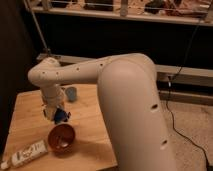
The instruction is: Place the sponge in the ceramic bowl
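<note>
My white arm reaches from the right foreground across to the left over the wooden table (30,112). Its gripper (54,113) points down and is shut on the small dark blue sponge (62,117), which hangs well above the tabletop. The ceramic bowl (61,138), reddish-brown with a glossy orange inside, stands on the table directly below and slightly nearer than the sponge. The bowl holds nothing.
A small pale blue cup (71,93) stands behind the gripper, close to the arm. A white bottle with dark print lies at the table's front left corner. A dark shelf with a rail runs behind the table; a cable lies on the floor (192,135) to the right.
</note>
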You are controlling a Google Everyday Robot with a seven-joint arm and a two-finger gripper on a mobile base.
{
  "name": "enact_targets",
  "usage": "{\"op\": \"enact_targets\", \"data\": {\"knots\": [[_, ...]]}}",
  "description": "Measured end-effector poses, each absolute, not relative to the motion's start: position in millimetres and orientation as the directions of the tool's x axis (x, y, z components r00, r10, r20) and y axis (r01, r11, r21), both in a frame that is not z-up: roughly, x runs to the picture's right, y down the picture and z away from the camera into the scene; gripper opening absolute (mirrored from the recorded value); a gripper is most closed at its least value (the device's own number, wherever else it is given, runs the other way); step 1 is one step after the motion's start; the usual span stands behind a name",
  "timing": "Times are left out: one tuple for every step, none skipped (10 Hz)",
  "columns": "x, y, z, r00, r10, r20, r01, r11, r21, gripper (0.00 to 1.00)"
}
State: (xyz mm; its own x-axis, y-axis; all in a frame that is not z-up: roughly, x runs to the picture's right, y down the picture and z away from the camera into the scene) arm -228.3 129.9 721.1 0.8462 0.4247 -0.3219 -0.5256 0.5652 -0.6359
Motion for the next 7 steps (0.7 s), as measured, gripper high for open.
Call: {"op": "enact_targets", "data": {"knots": [[-222,139,717,0.85,0.418,-0.32,-0.52,0.566,-0.64,0.0],[-216,151,713,0.855,0.408,-0.32,-0.512,0.565,-0.647,0.0],[-211,162,710,0.859,0.399,-0.321,-0.506,0.563,-0.653,0.0],[-210,171,708,0.864,0.388,-0.321,-0.498,0.562,-0.66,0.0],[-210,178,707,0.868,0.378,-0.321,-0.491,0.563,-0.665,0.0],[-210,184,708,0.871,0.371,-0.322,-0.487,0.561,-0.669,0.0],[-208,191,708,0.874,0.361,-0.326,-0.482,0.562,-0.672,0.0]]}}
